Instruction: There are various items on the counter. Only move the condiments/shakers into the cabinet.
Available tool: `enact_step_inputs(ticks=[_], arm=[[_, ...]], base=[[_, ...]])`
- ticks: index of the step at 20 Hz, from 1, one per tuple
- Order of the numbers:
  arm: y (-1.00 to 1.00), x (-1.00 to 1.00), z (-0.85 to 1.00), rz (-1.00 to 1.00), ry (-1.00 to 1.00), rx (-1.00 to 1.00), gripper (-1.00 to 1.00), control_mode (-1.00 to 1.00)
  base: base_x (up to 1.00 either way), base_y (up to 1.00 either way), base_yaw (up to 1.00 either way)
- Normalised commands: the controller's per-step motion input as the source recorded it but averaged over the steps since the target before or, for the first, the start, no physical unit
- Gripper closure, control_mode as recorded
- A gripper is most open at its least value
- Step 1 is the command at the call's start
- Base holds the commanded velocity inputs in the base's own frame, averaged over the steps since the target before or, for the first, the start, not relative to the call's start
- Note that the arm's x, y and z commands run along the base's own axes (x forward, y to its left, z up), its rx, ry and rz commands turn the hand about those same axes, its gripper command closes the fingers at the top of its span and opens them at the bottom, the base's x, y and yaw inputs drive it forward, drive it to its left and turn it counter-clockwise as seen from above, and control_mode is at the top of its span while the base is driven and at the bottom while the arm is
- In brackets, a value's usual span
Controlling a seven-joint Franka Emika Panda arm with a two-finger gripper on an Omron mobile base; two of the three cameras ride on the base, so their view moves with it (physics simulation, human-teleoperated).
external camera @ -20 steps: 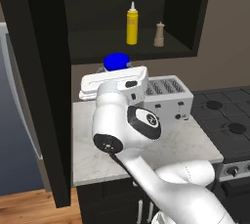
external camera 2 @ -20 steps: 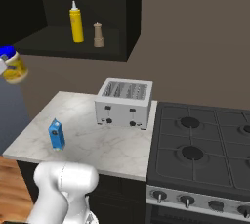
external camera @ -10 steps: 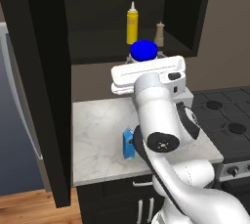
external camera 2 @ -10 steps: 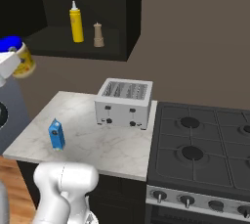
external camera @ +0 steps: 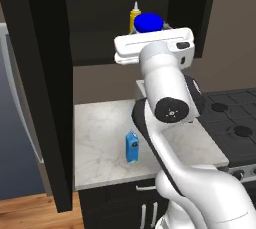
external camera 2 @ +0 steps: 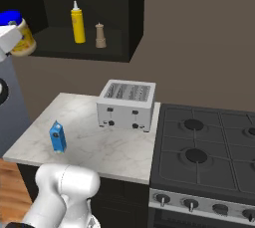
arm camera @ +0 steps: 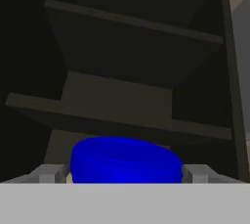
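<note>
Gripping blue-lidded jar (arm camera: 124, 162), hand (arm camera: 124, 171); right base view alone revealing small tan shaker (external camera 2: 100, 36).

1. The white arm rises from the lower right; its hand (external camera: 152, 48) is level with the opening of the dark wall cabinet (external camera: 45, 73).
2. A blue jar lid (external camera: 148, 22) shows directly above the hand; the jar body below it is hidden behind the hand, so the fingers and their grip cannot be seen.
3. The yellow squeeze bottle (external camera: 135, 18) stands upright inside the cabinet, just left of and behind the blue lid.
4. The small blue carton (external camera: 132, 147) stands upright on the marble counter (external camera: 100, 143), near its front edge.
5. A dark stove (external camera: 235, 118) adjoins the counter on the right.
</note>
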Motion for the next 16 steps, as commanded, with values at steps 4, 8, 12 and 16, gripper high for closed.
enact_step_inputs(ticks=[4, 8, 12, 16], arm=[[0.03, 0.30, 0.03, 0.00, 0.10, 0.00, 1.00, -1.00], [0.00, 0.30, 0.00, 0.00, 0.10, 0.00, 1.00, -1.00], [0.00, 0.36, -0.01, 0.00, 0.12, 0.00, 1.00, -1.00], [0.03, 0.34, 0.00, 0.00, 0.08, 0.00, 1.00, -1.00]], base=[[0.00, 0.00, 0.00], [0.00, 0.00, 0.00], [0.00, 0.00, 0.00], [0.00, 0.00, 0.00]])
